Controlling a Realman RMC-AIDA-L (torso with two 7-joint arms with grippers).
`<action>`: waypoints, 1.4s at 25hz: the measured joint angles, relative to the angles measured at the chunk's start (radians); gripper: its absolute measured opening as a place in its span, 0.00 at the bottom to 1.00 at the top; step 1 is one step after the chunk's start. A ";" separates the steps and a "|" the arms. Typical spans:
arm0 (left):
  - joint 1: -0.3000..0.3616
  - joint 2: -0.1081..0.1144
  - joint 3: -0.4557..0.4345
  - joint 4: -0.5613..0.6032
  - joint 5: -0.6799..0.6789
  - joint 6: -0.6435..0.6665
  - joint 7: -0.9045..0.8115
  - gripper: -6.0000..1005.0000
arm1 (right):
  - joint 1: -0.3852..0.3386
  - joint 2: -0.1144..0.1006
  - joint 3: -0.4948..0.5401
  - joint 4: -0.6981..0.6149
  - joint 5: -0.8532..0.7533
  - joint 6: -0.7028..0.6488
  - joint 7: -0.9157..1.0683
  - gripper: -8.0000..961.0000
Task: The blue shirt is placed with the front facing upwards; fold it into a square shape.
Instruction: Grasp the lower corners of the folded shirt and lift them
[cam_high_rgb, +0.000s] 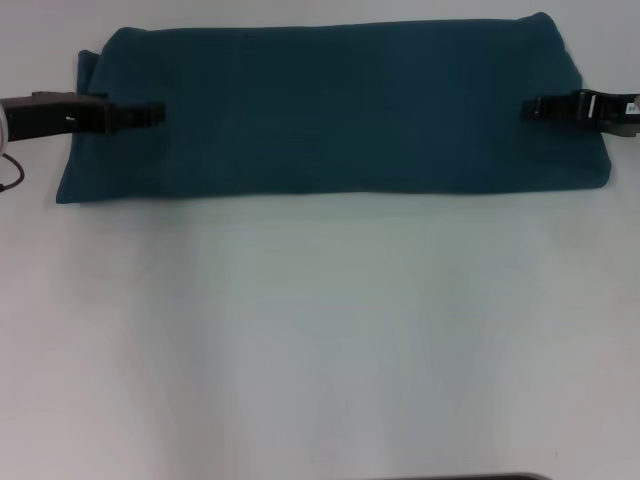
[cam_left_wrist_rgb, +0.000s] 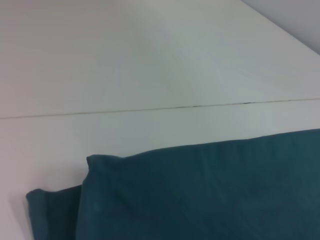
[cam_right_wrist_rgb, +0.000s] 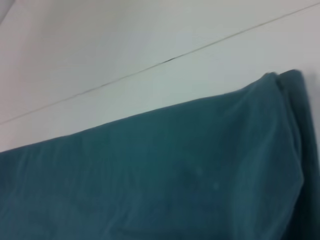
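Blue shirt (cam_high_rgb: 335, 105) lies folded into a long horizontal band at the far side of the white surface (cam_high_rgb: 320, 340) — plain side up; left gripper (cam_high_rgb: 150, 113) and right gripper (cam_high_rgb: 535, 107) rest over its two ends; whether the fingers are open or closed cannot be told.
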 joint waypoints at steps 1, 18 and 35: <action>0.000 0.000 0.000 0.000 0.000 0.000 0.000 0.92 | -0.004 -0.001 0.002 -0.003 0.004 -0.001 0.000 0.73; 0.000 -0.003 0.000 0.002 -0.005 -0.003 0.000 0.92 | -0.074 -0.038 0.012 -0.103 0.166 -0.093 0.005 0.73; -0.001 -0.002 0.000 0.009 -0.008 -0.007 0.002 0.92 | -0.058 -0.037 0.001 -0.031 0.120 0.011 0.000 0.73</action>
